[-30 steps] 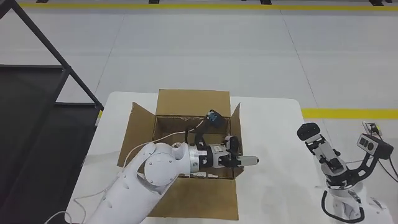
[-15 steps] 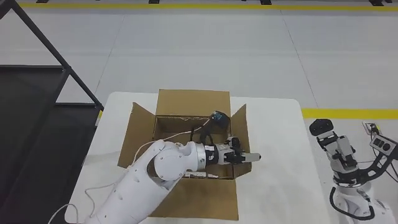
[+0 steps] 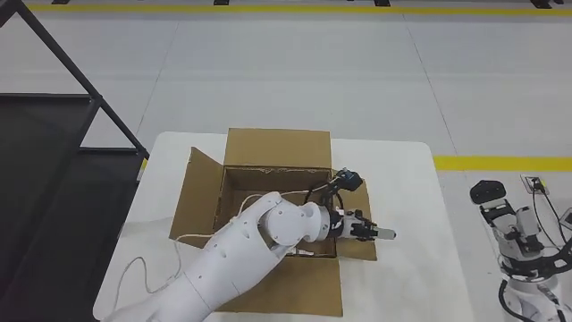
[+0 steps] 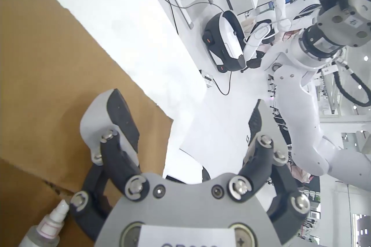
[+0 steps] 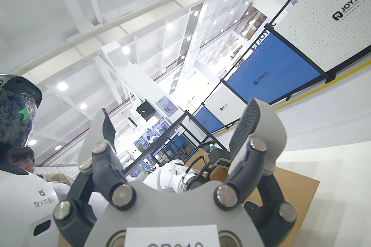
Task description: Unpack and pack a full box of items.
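While the left arm lies across the cardboard box [image 3: 277, 148] on the white bench [image 3: 402, 179], the left pincer [image 3: 380, 231] hangs just past the box's right-hand flap [image 4: 58, 71], above bare bench. Its two fingers are spread wide with nothing between them. The right pincer [image 5: 179, 112] is well apart from the box, off the bench's right side and pointing up toward the ceiling. It too is spread wide and holds nothing.

The box stands upright with all four flaps folded outward. The arm hides much of its inside, so its full contents cannot be told. One item shows in the left wrist view: a small pale bottle [image 4: 47, 228] with a narrow white nozzle, lying against the box wall close behind the left pincer.

The bottle looks like light, rigid plastic with a smooth, rounded body, so it would probably slip if pinched near an end. The safest hold seems to be across the middle of the body, not on the thin nozzle. The box is likely light, with flaps that bend easily, and a push on a flap could shift it.
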Robot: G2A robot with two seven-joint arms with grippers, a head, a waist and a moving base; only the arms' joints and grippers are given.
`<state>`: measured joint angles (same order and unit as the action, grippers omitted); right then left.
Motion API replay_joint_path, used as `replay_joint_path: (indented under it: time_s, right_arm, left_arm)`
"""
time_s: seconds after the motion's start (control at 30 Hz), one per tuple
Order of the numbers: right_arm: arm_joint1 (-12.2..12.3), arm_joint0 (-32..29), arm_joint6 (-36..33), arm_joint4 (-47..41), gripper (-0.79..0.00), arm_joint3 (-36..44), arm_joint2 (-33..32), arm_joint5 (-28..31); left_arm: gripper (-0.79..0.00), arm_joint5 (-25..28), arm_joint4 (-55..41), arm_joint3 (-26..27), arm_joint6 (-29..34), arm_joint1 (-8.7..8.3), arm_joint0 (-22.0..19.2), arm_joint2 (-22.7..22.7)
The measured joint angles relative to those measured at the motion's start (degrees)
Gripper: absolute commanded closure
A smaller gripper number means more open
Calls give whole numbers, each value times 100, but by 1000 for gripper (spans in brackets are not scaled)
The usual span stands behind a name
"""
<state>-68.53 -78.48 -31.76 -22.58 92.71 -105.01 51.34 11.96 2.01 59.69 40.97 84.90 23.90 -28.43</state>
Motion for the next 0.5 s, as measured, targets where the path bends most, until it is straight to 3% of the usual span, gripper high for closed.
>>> replay_joint_path:
  time_s: [0.2,0.5]
  right_arm:
    - [39,163,-169,-105,-785,-135,61,-11]
    - [83,301,-246,-213,-785,-245,85,54]
  left_arm:
    - [-785,21,-58,-551,-62,303,-173,180]
    - [-785,70,-49,-1027,-11,518,-239,153]
